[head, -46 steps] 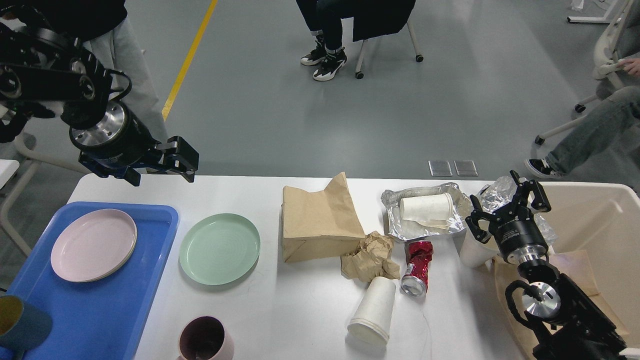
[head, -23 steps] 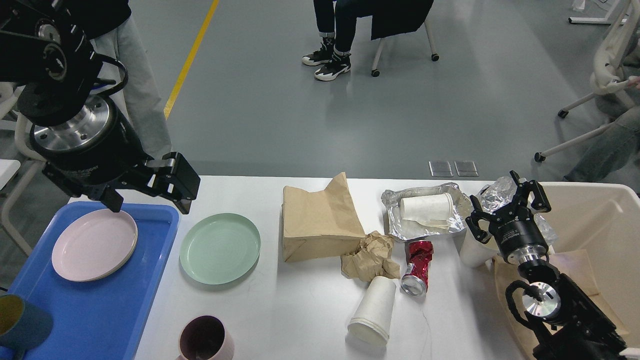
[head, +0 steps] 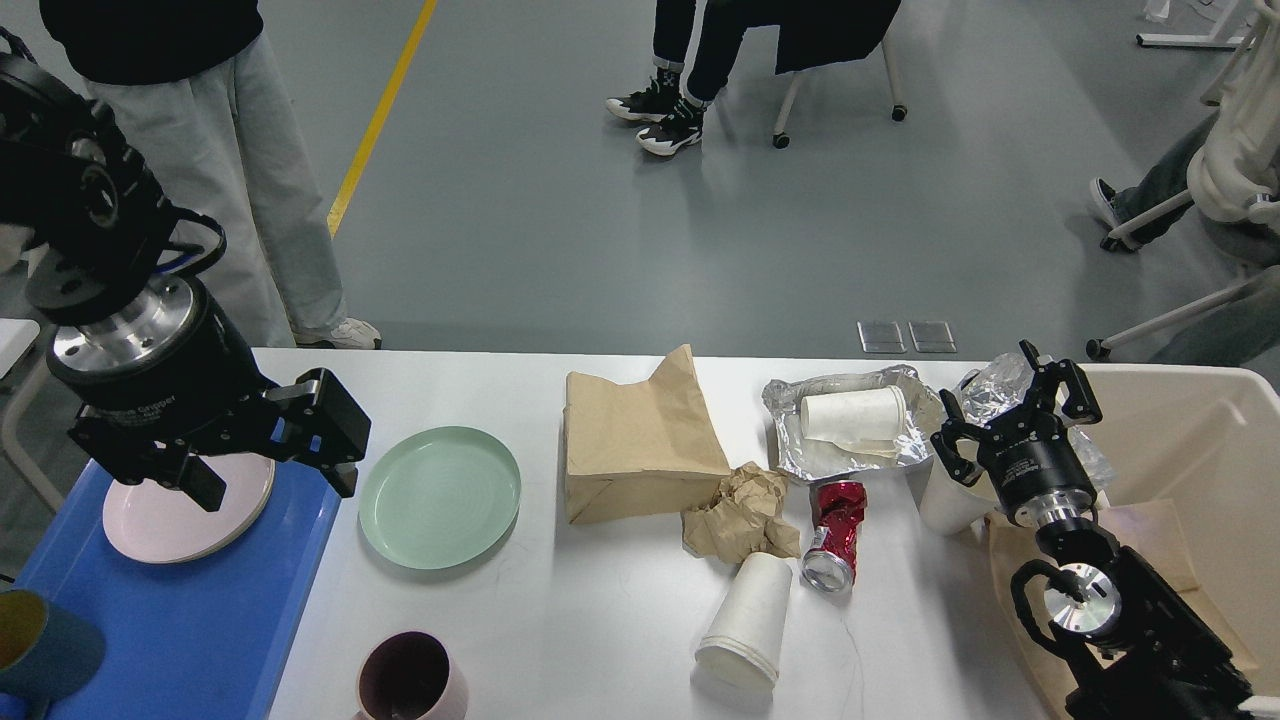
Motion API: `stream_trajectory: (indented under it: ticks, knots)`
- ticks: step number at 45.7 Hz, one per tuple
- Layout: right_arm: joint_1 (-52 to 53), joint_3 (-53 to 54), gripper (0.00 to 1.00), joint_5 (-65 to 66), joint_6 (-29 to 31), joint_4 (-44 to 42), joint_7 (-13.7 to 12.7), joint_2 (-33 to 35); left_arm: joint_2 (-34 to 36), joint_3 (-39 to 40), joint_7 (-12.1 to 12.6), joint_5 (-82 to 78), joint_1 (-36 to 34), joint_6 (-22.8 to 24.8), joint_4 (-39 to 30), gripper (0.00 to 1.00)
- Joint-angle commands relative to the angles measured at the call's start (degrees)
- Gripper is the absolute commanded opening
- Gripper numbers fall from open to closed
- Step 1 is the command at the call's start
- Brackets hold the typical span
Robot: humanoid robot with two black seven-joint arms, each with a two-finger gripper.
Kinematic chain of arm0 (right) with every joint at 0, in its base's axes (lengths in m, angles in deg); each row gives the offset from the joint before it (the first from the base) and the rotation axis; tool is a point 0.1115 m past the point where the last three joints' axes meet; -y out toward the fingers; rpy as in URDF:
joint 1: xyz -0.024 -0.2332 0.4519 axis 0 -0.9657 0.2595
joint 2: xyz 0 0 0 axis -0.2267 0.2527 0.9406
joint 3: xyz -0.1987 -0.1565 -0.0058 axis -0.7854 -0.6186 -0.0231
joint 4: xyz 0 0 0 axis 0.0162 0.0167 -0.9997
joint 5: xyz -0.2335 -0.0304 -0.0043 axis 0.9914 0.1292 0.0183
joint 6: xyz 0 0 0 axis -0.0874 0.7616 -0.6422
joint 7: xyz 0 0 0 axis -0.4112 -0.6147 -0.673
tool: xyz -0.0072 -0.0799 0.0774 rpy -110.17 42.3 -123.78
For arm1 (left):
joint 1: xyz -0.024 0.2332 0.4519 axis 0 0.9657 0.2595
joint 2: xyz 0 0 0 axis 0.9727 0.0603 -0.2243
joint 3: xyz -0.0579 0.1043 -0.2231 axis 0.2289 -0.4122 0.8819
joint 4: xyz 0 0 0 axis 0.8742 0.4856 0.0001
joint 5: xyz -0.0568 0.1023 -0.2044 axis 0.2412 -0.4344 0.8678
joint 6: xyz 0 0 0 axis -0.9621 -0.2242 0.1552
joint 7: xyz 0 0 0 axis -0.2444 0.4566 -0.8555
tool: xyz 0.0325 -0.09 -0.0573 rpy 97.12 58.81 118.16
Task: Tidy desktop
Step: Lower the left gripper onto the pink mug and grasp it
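The desktop [head: 600,620] fills the lower half of the head view, far edge running across the middle, and tbh it's nowhere near tidy. Near its left edge there's a green plate [head: 440,497], sitting just beside the blue tray [head: 200,620], which overhangs that left side and already has a pink plate [head: 180,510] on it. A mug [head: 410,680] is at the front edge, plus some teal cup [head: 40,650] on the tray's front corner.

Mid desktop is all trash: paper bag [head: 640,440] toward the far edge, crumpled paper [head: 740,515] touching its front right corner, crushed red can [head: 835,535] just beside that, tipped paper cup [head: 745,620] in front. A foil tray [head: 850,440] w/ another paper cup lying in it sits near the far right, and the beige bin [head: 1200,440] is off the right edge.

Your left gripper [head: 265,450] hangs over the tray's far right corner w/ fingers spread, holding nothing. Right gripper [head: 1015,410] is up by the foil, fingers spread too, empty afaict.

Imo you're on the dishes step: mug goes on the tray with the pink plate. Next move needs the left gripper brought toward the front and down to the mug.
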Motion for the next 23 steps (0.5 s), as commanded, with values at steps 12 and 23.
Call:
stream_trajectory:
  ticks: [12,23]
  knots:
    - [0.01,0.00,1.00,0.06,0.01,-0.01,0.00,-0.01,4.41,7.68,1.78,-4.04,29.08,-18.84,2.14,0.93]
    - [0.01,0.00,1.00,-0.02,0.01,-0.01,0.00,-0.01,0.72,8.91,1.78,-3.51,39.81,-30.36,3.63,0.91]
